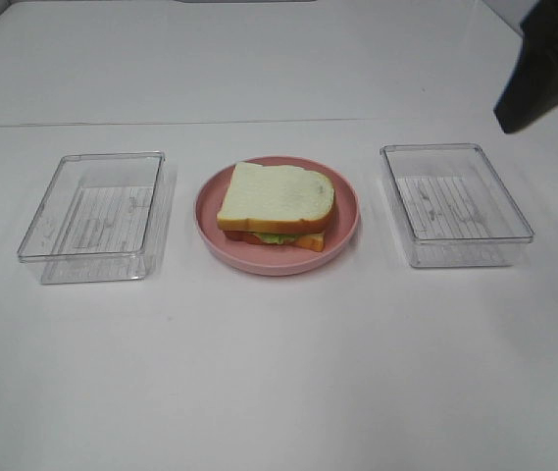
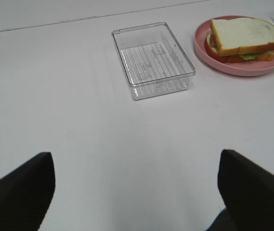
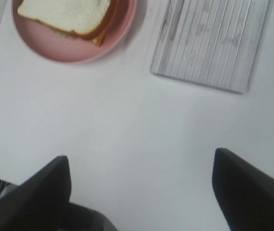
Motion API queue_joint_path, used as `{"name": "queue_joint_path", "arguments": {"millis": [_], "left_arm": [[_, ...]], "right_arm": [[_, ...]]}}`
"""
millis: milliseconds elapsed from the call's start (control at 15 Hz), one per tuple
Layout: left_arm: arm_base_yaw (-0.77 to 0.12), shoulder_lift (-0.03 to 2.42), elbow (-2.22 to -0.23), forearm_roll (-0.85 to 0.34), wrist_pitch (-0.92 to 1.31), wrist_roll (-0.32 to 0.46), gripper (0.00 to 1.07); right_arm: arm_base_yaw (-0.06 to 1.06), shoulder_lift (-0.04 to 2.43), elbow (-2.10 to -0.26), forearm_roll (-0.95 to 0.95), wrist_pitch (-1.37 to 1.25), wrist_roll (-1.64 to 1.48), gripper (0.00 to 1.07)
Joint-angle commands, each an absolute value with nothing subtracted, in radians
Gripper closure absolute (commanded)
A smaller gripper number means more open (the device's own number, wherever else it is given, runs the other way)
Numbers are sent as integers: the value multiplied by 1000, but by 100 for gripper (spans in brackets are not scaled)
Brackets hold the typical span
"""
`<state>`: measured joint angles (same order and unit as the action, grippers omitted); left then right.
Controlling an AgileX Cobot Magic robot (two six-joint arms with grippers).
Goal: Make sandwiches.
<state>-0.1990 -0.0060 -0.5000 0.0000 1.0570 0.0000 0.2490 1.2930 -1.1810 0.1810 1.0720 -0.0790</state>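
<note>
Exterior high view shows the sandwich (image 1: 277, 204) assembled on the pink plate (image 1: 342, 240); ahead of both spread, empty grippers, calling only for retreat.

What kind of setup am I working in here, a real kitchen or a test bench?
Most likely a lab test bench, not a kitchen: a bare white tabletop, a toy sandwich on a pink plate, and two empty clear plastic containers set evenly either side. No cookware or appliances show.
</note>
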Motion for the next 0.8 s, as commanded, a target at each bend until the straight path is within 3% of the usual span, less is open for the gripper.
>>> {"name": "queue_joint_path", "arguments": {"millis": [67, 133, 267, 533, 800], "left_arm": [[-198, -26, -498, -9, 1045, 0, 19], [-198, -26, -498, -9, 1045, 0, 19], [-198, -26, -498, -9, 1045, 0, 19], [-198, -26, -498, -9, 1045, 0, 19], [-198, -26, -498, -9, 1045, 0, 19]], "right_arm": [[251, 1103, -1013, 168, 1111, -70, 31], [251, 930, -845, 168, 1114, -70, 31], [251, 738, -691, 160, 1111, -75, 31], [251, 452, -535, 101, 1115, -75, 31], [251, 194, -504, 100, 1062, -112, 31]]}}
